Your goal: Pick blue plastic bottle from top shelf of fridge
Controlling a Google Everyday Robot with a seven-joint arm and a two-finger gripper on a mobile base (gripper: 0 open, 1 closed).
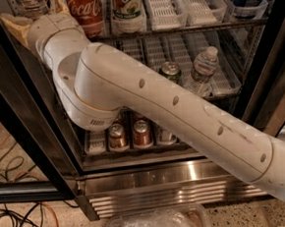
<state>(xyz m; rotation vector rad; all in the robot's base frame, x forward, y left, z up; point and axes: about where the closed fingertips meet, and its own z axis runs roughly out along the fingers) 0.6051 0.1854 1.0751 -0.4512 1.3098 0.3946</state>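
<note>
At the fridge's (138, 185) top shelf (175, 30), the claw (36, 15) hangs wide open, a finger either side of the bottle (28, 3), which stands on the shelf, apparently ungripped. Closing and lifting remain.

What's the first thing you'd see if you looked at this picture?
The huge white robot arm stretched from lower right to upper left, into the open fridge. Its gripper sits at the top shelf, beside a red Coca-Cola bottle.
</note>
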